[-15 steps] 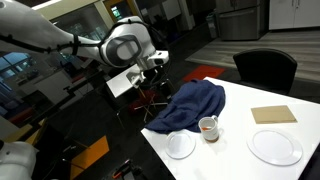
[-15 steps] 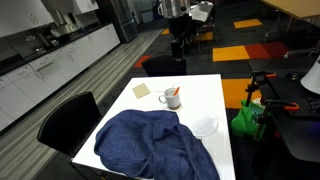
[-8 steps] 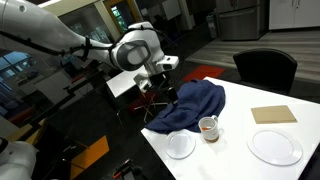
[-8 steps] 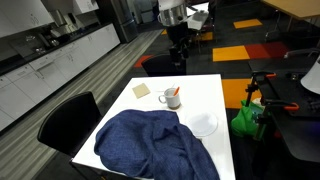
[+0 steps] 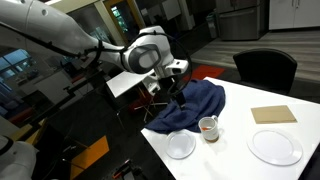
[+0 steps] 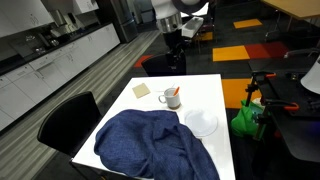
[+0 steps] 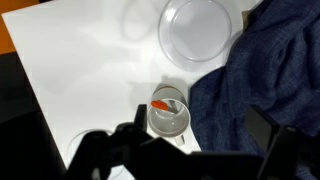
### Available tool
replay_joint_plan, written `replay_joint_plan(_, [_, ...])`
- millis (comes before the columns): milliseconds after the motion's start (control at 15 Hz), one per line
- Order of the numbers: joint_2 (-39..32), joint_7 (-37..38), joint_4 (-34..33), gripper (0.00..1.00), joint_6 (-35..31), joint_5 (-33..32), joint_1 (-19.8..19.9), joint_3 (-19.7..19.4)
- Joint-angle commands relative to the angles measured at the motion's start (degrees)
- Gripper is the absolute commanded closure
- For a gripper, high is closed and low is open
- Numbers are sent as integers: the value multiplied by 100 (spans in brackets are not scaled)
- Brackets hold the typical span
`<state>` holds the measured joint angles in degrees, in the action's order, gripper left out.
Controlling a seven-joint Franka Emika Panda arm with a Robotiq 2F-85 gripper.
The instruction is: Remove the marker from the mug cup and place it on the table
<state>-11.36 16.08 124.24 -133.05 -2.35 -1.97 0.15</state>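
Observation:
The small white mug cup [image 7: 168,116] stands on the white table [image 7: 85,60] beside a blue cloth. The red-orange marker [image 7: 160,105] leans inside it with its tip at the rim. In both exterior views the mug [image 5: 208,128] [image 6: 172,98] is near the table's middle, and the marker [image 6: 177,92] pokes out of it. My gripper [image 7: 200,135] is open and empty, high above the mug, which lies near its left finger [image 7: 138,125]. In the exterior views the gripper [image 5: 178,94] [image 6: 173,42] hangs over the table's edge, apart from the mug.
A crumpled blue cloth [image 5: 190,106] [image 6: 150,145] [image 7: 270,80] covers part of the table next to the mug. Two white plates [image 5: 181,145] [image 5: 274,147] and a tan square [image 5: 273,114] lie on it. Dark chairs [image 5: 265,68] [image 6: 68,118] stand around.
The arm has swung steadily toward the table and the mug, with the gripper now over the table's edge by the cloth. Mug, marker and cloth have not moved.

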Motion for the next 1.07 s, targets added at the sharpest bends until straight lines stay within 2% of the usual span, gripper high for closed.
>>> replay_joint_plan(0, [-714,-276,-604,0,-86,-20,62,-106])
replay_joint_plan(267, [-1244,-807,-1053,2,6,30,175,-162])
replay_joint_plan(467, [-1527,-1109,-1322,19,121,9,257,-182])
replay_joint_plan(533, [-1620,-1225,-1397,23,140,16,293,-172])
replay_joint_plan(600, [-1694,-1307,-1459,22,163,10,310,-167])
replay_joint_plan(667, [-1771,-1384,-1516,30,160,-5,323,-166])
replay_joint_plan(733, [-1856,-1477,-1573,27,173,-31,333,-163])
replay_joint_plan(1000, [-2196,-1813,-1795,29,265,-132,326,-172])
